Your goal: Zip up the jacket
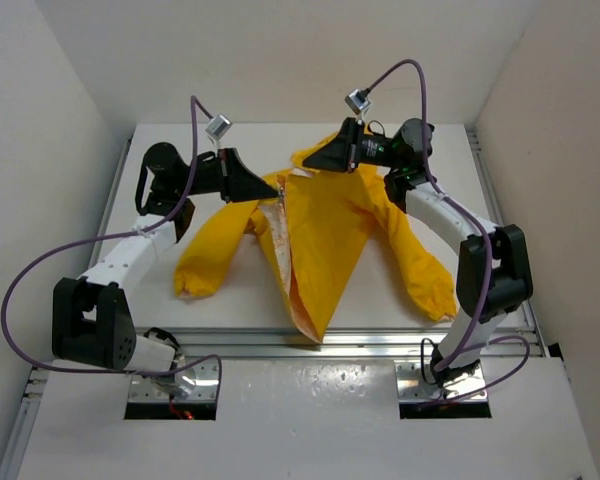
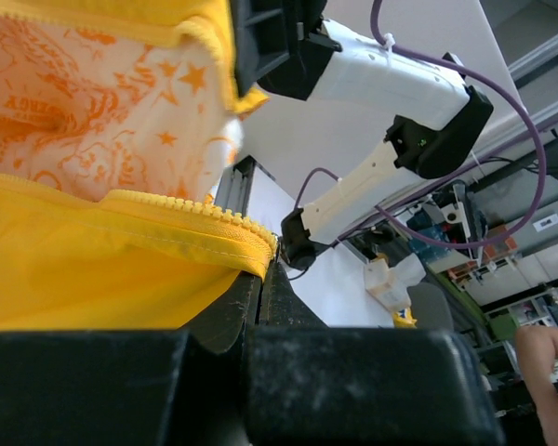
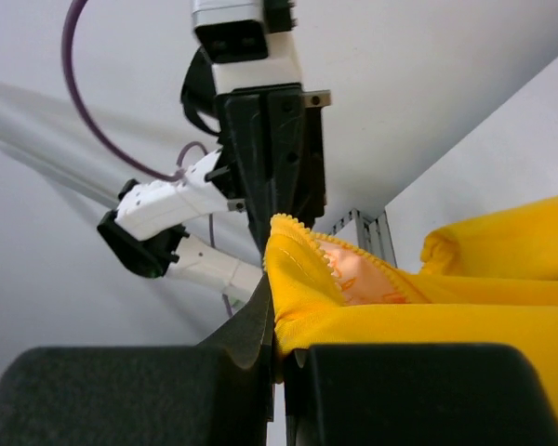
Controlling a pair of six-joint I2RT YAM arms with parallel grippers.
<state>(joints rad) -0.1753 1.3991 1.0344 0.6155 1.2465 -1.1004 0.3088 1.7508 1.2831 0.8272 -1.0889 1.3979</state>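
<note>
Left gripper (image 1: 273,192): jaws clamped on the zipper edge (image 2: 195,216) of the jacket (image 1: 325,235), patterned lining (image 2: 102,102) showing. Right gripper (image 1: 304,163): jaws pinched shut on yellow fabric at its far end. Jacket lies unzipped on the white table (image 1: 380,305), sleeves splayed outward.

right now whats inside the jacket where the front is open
Pale lining with orange stars shows inside the jacket, beside the unjoined zipper teeth. Anything beneath the fabric is hidden.
</note>
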